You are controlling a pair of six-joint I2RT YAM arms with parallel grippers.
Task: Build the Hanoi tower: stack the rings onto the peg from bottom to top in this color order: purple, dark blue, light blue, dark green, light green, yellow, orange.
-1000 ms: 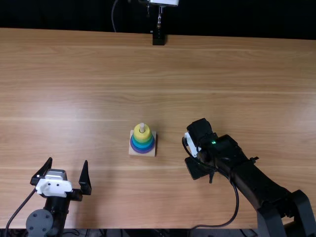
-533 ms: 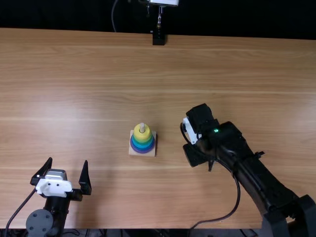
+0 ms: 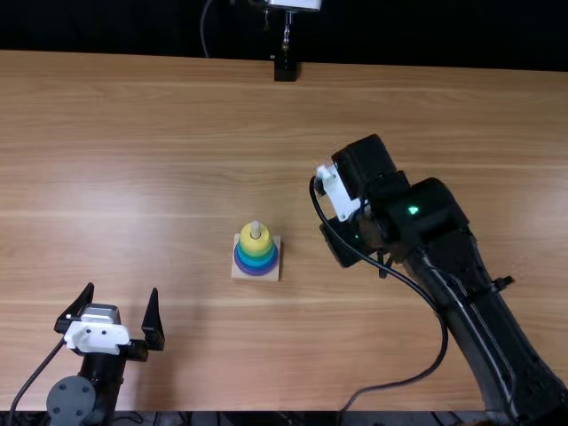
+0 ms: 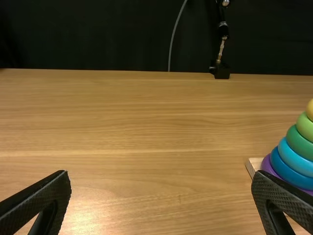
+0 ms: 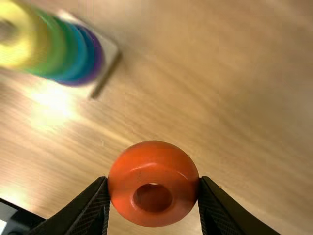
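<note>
Right of the stacked tower, my right gripper (image 3: 342,244) hangs over the table in the top view. In the right wrist view the right gripper (image 5: 153,182) is shut on the orange ring (image 5: 166,159), one finger on each side. The tower's wooden base (image 3: 271,273) stands near the middle of the table, with purple, blue, green and yellow rings (image 3: 256,244) around its peg (image 3: 256,229); the peg's tip pokes out above yellow. My left gripper (image 3: 124,306) is at the lower left, its fingers wide apart. The left gripper (image 4: 161,183) holds nothing; the rings (image 4: 298,159) show beyond its finger.
A black stand (image 3: 285,67) rises at the table's far edge. The right arm's cable loops over the table's near right part. Wooden tabletop (image 3: 177,177) lies around the tower.
The right arm has moved toward the far side of the table and turned slightly, staying right of the tower. The left arm and the tower have kept still.
</note>
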